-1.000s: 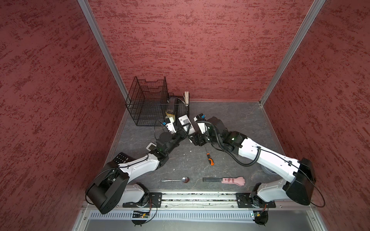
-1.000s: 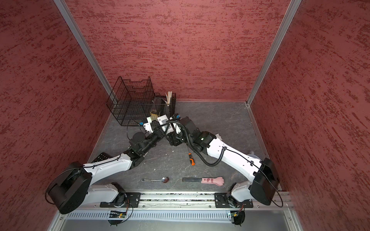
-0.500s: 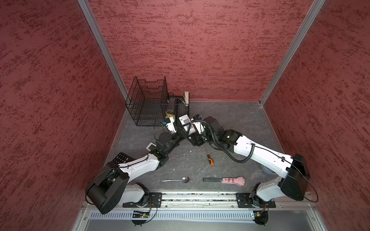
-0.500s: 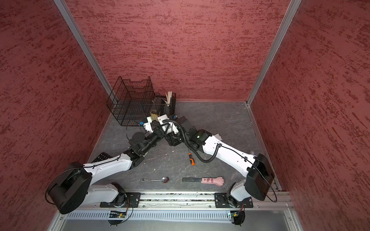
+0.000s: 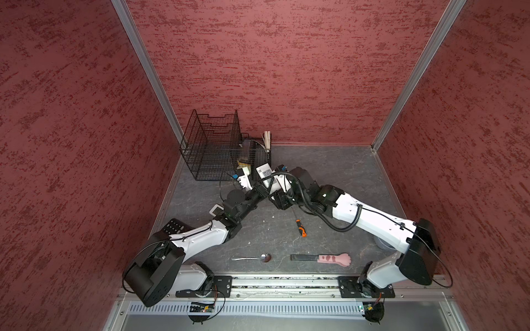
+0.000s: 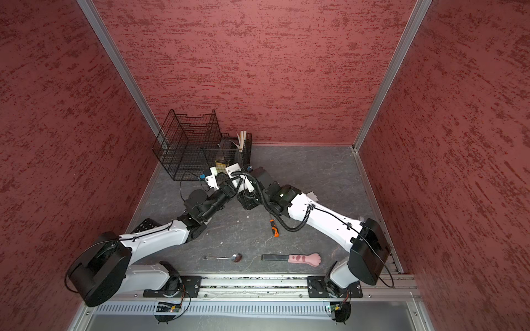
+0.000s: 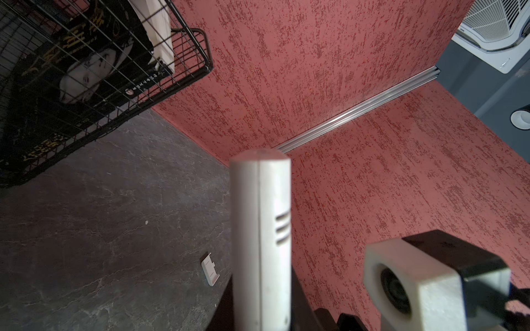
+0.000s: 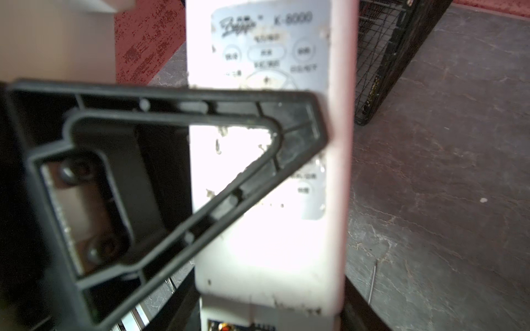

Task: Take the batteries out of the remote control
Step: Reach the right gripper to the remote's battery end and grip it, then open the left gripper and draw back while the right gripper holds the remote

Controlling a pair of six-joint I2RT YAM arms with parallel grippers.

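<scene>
The remote control (image 7: 261, 229) is white and stands up off the grey floor, with my left gripper (image 7: 261, 315) shut on its lower part. In the right wrist view its silver button face (image 8: 269, 51) fills the middle. My right gripper (image 8: 269, 315) has closed around the remote's lower end, its dark fingers against both long edges. One black left finger (image 8: 172, 172) crosses in front of the face. In a top view the two grippers meet at the remote (image 5: 263, 171) beside the wire basket. The batteries are hidden. A small white battery cover (image 7: 210, 268) lies on the floor.
A black wire rack (image 5: 212, 149) and a wire basket (image 5: 253, 154) with books stand at the back left. On the floor lie an orange-and-black screwdriver (image 5: 300, 227), a spoon (image 5: 252, 258), a pink paw-handled tool (image 5: 334, 259), a black calculator (image 5: 175, 226) and a small white device (image 5: 216, 210).
My right arm has shifted slightly at the raised remote and its jaws have narrowed around it. The left arm and the remote have stayed put.
</scene>
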